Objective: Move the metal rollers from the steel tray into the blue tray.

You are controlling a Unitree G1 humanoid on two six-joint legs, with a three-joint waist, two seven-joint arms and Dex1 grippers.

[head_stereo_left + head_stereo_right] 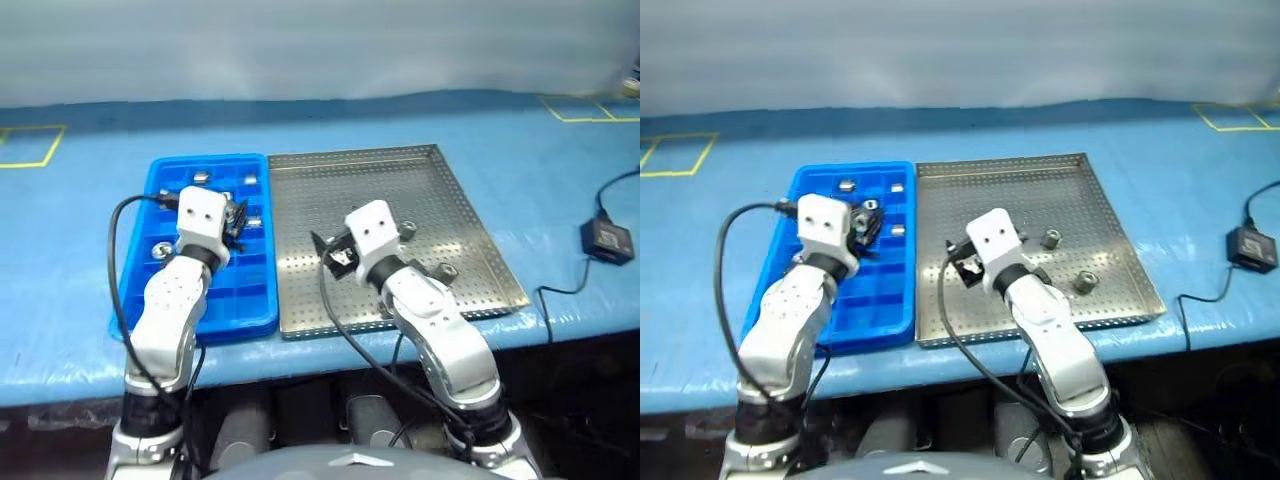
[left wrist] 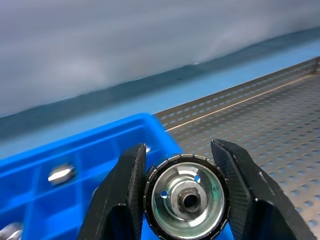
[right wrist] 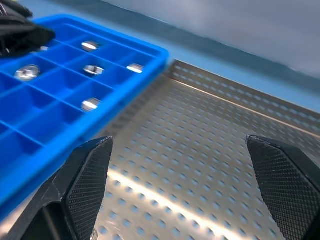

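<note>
Left tool [image 2: 184, 195] is clenched on a roller [image 2: 186, 197], its hole end facing the wrist camera and both fingers [image 2: 122, 192] pressed to its sides. It hangs over the blue tray [image 1: 150, 195], near that tray's edge against the steel tray [image 1: 470, 215]. Right tool [image 3: 185, 185] is released, jaws wide apart with nothing between them, low over the steel tray's perforated floor on the side nearest the blue tray. Two rollers [image 1: 1051, 238] stand on the steel tray, towards its side away from the blue tray. Several more [image 3: 91, 104] sit singly in the blue tray's cells. Both trays lie touching, side by side, on the bench [image 1: 90, 335].
</note>
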